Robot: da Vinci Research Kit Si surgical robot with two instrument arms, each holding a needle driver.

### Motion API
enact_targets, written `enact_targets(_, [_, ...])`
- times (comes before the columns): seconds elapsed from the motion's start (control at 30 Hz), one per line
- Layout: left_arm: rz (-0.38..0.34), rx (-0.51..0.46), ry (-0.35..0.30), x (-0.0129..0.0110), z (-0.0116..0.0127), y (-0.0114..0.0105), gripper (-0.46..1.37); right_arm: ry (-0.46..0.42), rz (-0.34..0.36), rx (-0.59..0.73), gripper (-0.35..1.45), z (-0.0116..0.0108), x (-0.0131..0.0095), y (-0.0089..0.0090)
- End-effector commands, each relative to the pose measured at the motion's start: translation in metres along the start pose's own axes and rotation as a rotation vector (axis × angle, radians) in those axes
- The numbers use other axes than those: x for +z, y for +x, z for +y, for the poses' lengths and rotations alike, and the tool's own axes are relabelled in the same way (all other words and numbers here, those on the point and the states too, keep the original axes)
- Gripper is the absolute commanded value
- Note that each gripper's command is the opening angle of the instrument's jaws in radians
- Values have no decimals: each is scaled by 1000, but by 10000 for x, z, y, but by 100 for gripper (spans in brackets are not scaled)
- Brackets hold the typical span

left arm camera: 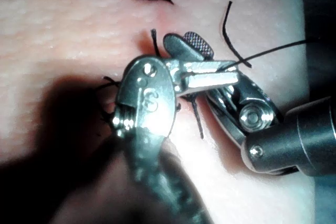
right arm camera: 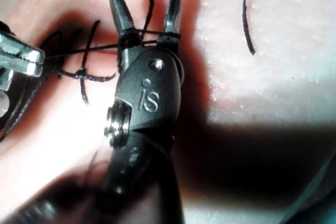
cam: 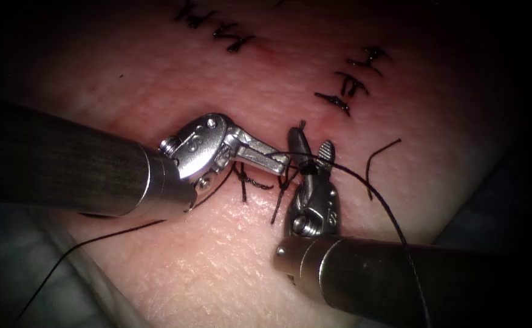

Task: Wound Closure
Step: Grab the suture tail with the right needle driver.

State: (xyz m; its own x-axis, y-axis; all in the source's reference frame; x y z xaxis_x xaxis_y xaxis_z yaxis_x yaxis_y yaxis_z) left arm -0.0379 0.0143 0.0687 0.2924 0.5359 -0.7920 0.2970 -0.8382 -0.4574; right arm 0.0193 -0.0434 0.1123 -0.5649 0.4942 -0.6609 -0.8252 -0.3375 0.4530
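The left tool [cam: 281, 161] comes in over the cut [cam: 260, 182] with its jaws shut on the black thread [cam: 363, 182] at their tip. From there the thread runs right and winds around both jaws of the right tool [cam: 310, 141], which stand open just right of the cut. A short thread end [cam: 302, 125] sticks up between the open jaws, untouched. In the right wrist view the right tool [right arm camera: 147, 6] is spread wide with the thread [right arm camera: 152, 38] looped across the base of its jaws. The left tool's tip lies just left of the right tool's jaws.
A knotted stitch with short tails [cam: 248, 182] sits in the cut under the left tool. Older stitches [cam: 345, 91] line the tissue [cam: 217, 261] farther back. A loose cut piece of thread [cam: 376, 161] lies to the right. The long strand trails past the right shaft.
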Motion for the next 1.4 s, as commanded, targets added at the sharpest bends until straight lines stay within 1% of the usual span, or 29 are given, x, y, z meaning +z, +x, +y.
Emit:
enact_targets(0.03, [-1, 0, -11, 0, 0, -1, -35, 8, -2, 0, 117, 0, 3, 1])
enact_targets(0.17, [-1, 1, -13, 2, -1, -2, -35, 29, -13, 0, 110, -4, 19, 1])
enact_targets(0.23, [-1, 1, -14, 3, -1, -2, -35, 35, -32, 2, 107, -6, 25, 0])
enact_targets(0.37, [-1, 1, -17, 4, -2, -3, -35, 59, -98, -24, 102, -14, 34, -9])
enact_targets(0.5, [-1, 1, -17, 4, -2, -2, -35, 107, -154, -47, 100, -23, 37, -20])
enact_targets(0.53, [-1, 1, -16, 3, -2, -2, -35, 102, -163, -60, 100, -25, 38, -23])
enact_targets(0.67, [-1, 0, -13, 1, 0, -1, -35, 92, -163, -112, 100, -29, 38, -29])
enact_targets(0.93, [-1, 0, -10, -1, 1, 0, -35, 68, -152, -204, 100, -22, 36, -22])
enact_targets(1.03, [-1, 0, -11, 0, 1, 0, -35, 53, -146, -277, 100, -18, 33, -20])
enact_targets(1.17, [-1, 0, -11, 0, 1, 0, -35, 33, -139, -337, 99, -11, 27, -18])
enact_targets(1.27, [-1, -1, -10, -1, 1, 1, -35, 23, -140, -349, 96, -8, 26, -17])
enact_targets(1.37, [-1, -1, -10, -1, 2, 1, -35, 16, -161, -357, 94, -3, 27, -16])
enact_targets(1.4, [-1, -1, -9, -1, 2, 1, -35, 15, -166, -358, 90, -1, 28, -15])
